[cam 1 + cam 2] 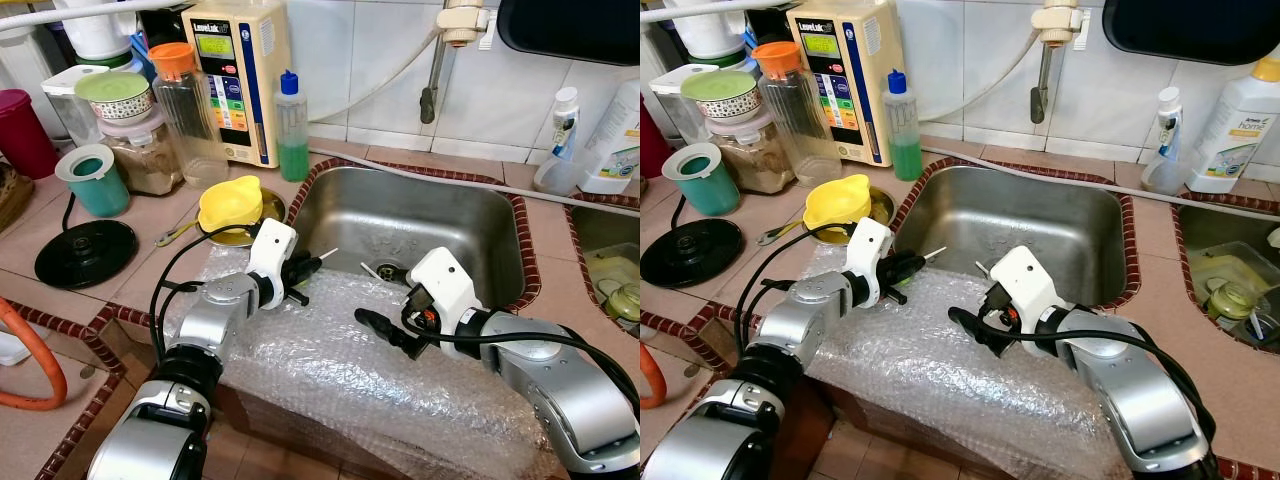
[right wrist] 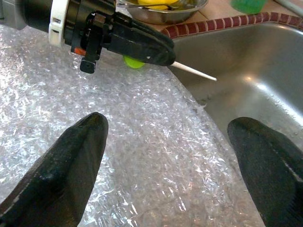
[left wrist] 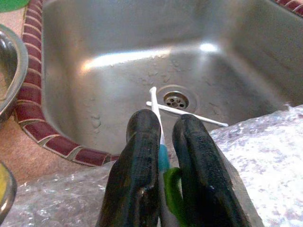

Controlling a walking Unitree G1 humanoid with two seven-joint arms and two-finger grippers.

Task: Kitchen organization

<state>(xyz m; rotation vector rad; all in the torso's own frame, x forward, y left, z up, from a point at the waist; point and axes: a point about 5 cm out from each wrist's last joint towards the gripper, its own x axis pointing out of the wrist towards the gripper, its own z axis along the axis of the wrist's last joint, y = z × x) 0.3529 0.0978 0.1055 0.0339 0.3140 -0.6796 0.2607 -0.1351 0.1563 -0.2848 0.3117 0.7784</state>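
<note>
My left gripper [image 1: 310, 268] is shut on a thin white stick [image 3: 155, 101] with a blue and green handle part [image 3: 163, 158]. It holds the stick over the sink's left rim, tip pointing into the steel sink [image 1: 400, 205]. The green part [image 2: 132, 62] peeks out under the left fingers [image 2: 142, 45]. A second white stick [image 3: 189, 113] lies on the sink floor by the drain [image 3: 175, 100]. My right gripper [image 1: 385, 335] hovers open over the bubble wrap [image 1: 340, 380] on the front counter, a little right of the left one, with nothing between its fingers [image 2: 71, 161].
A yellow funnel [image 1: 230, 203] sits in a steel bowl left of the sink. Behind it stand a green soap bottle [image 1: 291, 125], a water machine [image 1: 238, 70], jars and a teal cup [image 1: 95, 180]. A black lid [image 1: 86, 252] lies at the left. Cleaner bottles [image 1: 556, 145] stand at the right.
</note>
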